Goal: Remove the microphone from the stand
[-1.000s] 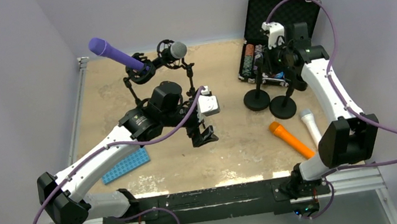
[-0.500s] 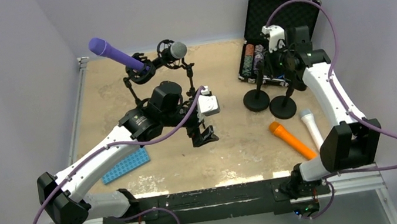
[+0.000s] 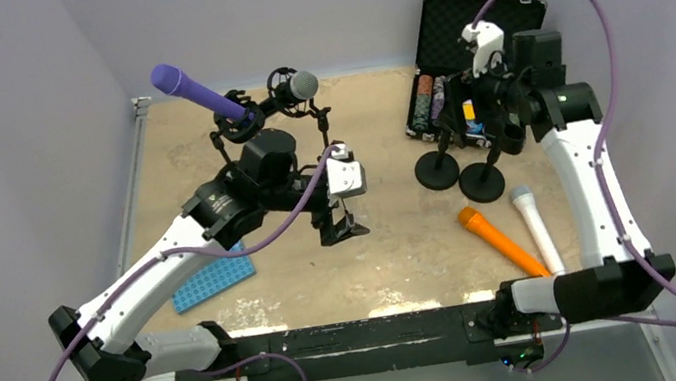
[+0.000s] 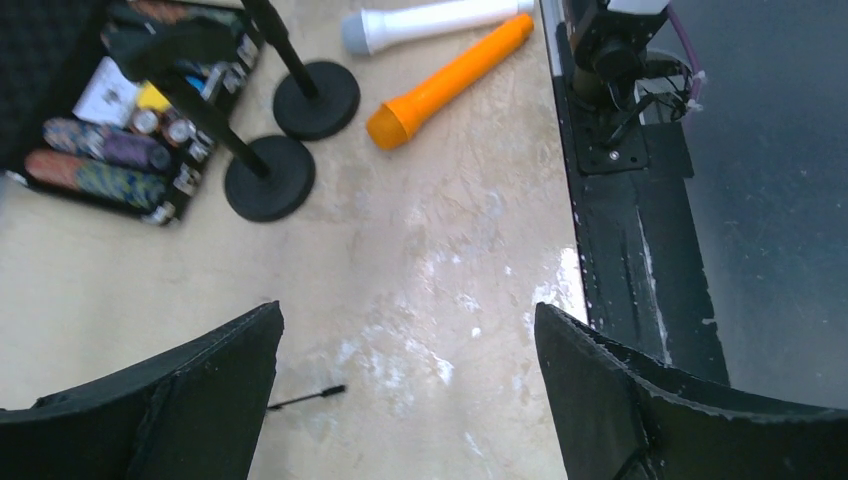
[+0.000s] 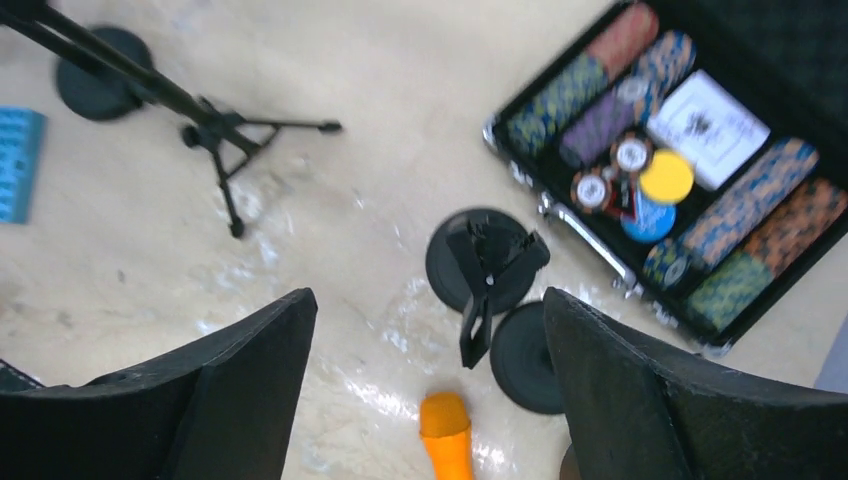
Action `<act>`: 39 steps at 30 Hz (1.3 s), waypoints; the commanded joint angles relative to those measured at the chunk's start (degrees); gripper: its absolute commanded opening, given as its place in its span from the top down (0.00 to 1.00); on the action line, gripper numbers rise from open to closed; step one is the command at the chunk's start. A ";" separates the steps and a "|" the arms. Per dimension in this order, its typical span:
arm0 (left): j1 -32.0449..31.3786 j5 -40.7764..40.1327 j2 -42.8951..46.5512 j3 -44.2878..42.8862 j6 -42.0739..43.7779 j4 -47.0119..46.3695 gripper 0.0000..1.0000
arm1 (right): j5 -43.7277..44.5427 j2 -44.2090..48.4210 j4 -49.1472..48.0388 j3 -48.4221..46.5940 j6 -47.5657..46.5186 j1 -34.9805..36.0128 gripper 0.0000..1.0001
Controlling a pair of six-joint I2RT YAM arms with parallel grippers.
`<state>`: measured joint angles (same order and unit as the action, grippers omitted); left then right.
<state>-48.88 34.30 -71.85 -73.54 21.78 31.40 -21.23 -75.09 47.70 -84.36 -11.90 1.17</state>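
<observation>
Two pincers noted wide and empty: left gripper and right gripper. We find the purple microphone seated in its stand near the table's far edge.

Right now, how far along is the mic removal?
Done: the orange microphone and the white microphone lie on the table near two empty round-base stands.
In hand: nothing. The left hand and right hand are both open and empty, the right above the empty stands.
Left: the purple microphone and grey microphone sit on the back stands.
</observation>
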 commanded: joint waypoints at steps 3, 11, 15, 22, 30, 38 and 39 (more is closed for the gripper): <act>-0.16 1.25 6.25 -7.63 9.77 2.39 0.00 | -7.51 3.88 3.59 -9.46 3.28 -0.20 0.11; 0.12 -11.94 12.81 -18.01 11.29 11.37 0.00 | -25.41 5.36 -4.70 -13.32 1.60 4.52 0.11; 0.58 -18.30 18.14 -16.03 8.68 15.42 0.00 | -19.06 1.61 -6.66 -14.99 -2.36 14.32 0.11; 2.15 -18.15 22.54 -6.22 12.04 23.96 0.00 | -16.60 -9.72 -11.67 -18.31 -4.02 20.71 0.14; 6.76 -17.85 22.40 2.99 13.07 17.09 0.00 | -27.11 -18.63 -24.51 -16.42 -7.92 21.22 0.12; 8.21 -16.68 20.81 9.27 6.14 11.03 0.00 | -31.60 -21.01 -30.10 -13.93 -9.71 22.77 0.14; 8.52 -16.44 20.59 9.56 5.18 10.44 0.00 | -31.81 -21.35 -30.40 -13.93 -9.64 22.93 0.15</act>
<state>-41.50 16.82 -50.76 -65.54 32.05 47.22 -48.93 -97.14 23.22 -99.00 -20.03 23.35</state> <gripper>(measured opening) 0.997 0.861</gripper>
